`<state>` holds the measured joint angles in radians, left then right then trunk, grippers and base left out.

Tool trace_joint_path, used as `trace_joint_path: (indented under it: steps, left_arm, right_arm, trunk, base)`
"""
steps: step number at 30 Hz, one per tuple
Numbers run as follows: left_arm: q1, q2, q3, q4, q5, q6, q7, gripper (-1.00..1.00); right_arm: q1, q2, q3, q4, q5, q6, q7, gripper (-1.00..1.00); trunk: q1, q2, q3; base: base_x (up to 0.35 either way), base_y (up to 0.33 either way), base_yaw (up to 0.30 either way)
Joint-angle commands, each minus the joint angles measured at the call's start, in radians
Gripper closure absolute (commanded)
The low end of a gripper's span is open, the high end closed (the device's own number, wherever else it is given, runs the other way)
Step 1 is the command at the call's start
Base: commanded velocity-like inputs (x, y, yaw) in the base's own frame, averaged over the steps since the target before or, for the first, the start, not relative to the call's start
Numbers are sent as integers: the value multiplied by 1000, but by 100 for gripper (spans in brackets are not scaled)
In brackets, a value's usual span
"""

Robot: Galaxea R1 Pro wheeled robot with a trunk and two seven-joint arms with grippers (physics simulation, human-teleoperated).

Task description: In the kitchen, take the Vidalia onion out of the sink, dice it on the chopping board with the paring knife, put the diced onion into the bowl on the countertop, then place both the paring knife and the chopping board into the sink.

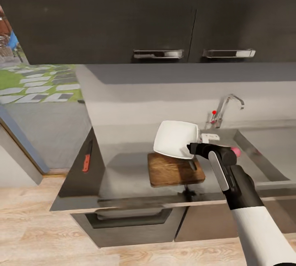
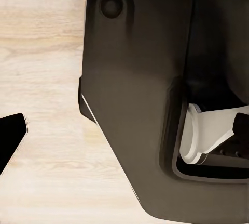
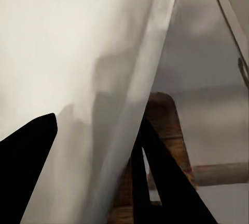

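Right arm reaches forward over the worktop [image 1: 123,175]; right claw [image 1: 192,149] clamped on the bowl [image 1: 174,138] rim, bowl tilted above the chopping board [image 1: 172,170].

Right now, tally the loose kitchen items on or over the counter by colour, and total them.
White: 1, the bowl, held by the right gripper
Brown: 1, the chopping board
Red-handled: 1, the paring knife
Pink: 1, the Vidalia onion
Total: 4
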<state>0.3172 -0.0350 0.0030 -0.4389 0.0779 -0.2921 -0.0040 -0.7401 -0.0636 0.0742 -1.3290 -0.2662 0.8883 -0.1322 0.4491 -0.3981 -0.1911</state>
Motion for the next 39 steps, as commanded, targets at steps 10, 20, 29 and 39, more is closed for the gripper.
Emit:
trace_joint_path:
  steps: [10,20,29,39]
  left_arm:
    - [0,0,0,-1,8,-1,-1,-100]
    - [0,0,0,-1,8,-1,-1,-100]
    - [0,0,0,-1,8,-1,-1,-100]
    - [0,0,0,-1,8,-1,-1,-100]
  right_arm:
    - [-1,5,3,-1,-11,3,-10,100]
    - [-1,5,4,-1,-11,3,-10,100]
    - [-1,5,5,2,-9,33,-10,100]
    - [-1,5,9,8,-71,97,17,100]
  trunk:
    - [1,-2,-2]
    - [1,-2,-2]
    - [1,-2,-2]
    - [1,-2,-2]
  base:
    - [186,194,181]
    - [43,32,248]
    - [0,0,124]
    - [0,0,1]
